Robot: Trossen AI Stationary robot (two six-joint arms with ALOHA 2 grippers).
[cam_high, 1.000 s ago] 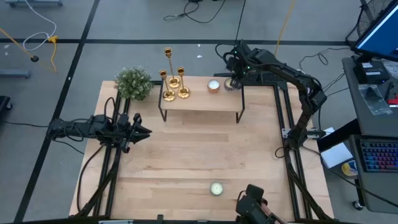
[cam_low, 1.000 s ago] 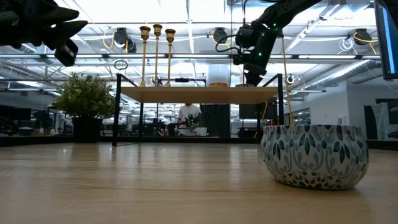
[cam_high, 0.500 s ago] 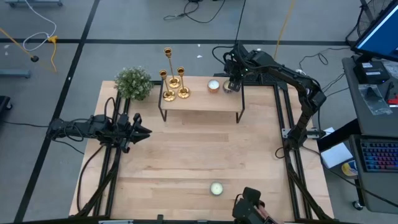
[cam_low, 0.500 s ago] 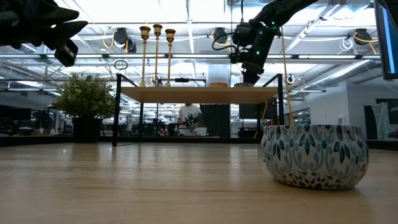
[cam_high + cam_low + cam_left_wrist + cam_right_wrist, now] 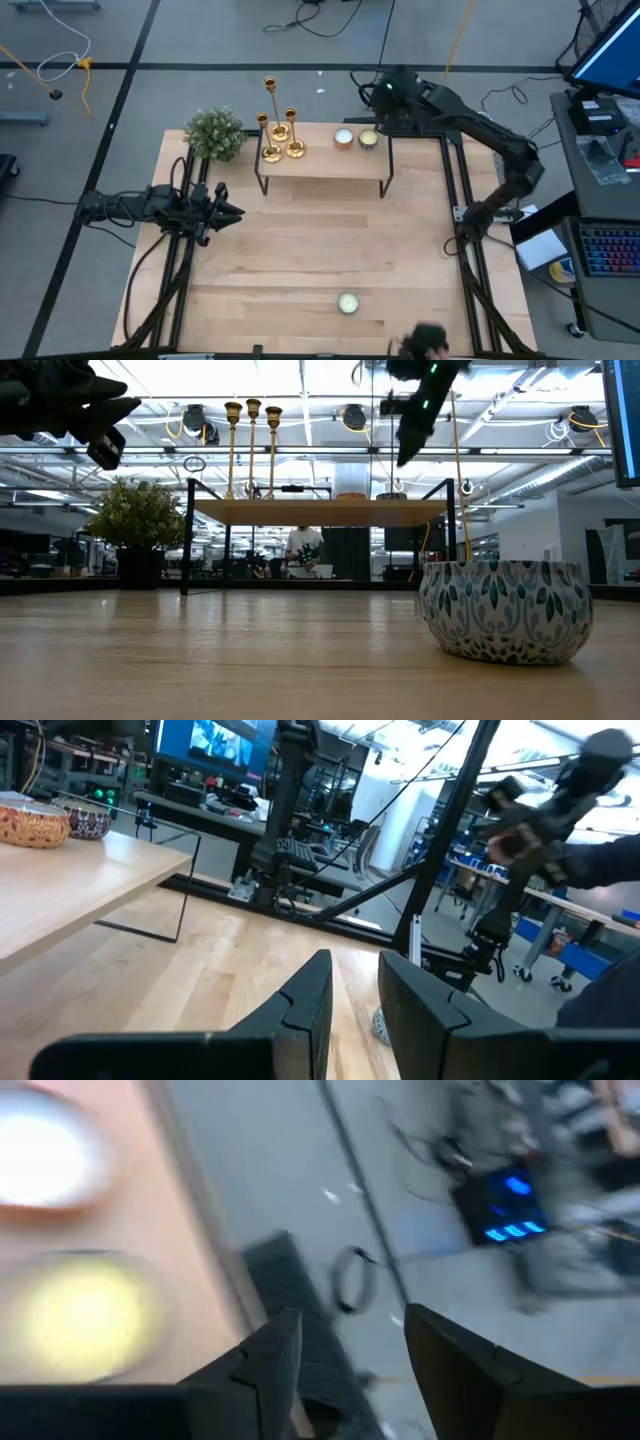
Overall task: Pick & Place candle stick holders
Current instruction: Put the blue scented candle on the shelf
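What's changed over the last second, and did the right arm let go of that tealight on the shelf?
The right gripper has lifted up and back off the shelf, its jaws open and empty; the tealight it was over now sits uncovered beside the other one. The three candle stick holders, the plant and the left gripper are unmoved.

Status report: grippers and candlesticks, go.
Right gripper open, empty, above the shelf's right end. Left gripper parked at table's left, jaws slightly apart. Three candle stick holders upright on shelf, untouched. Two tealights beside them.
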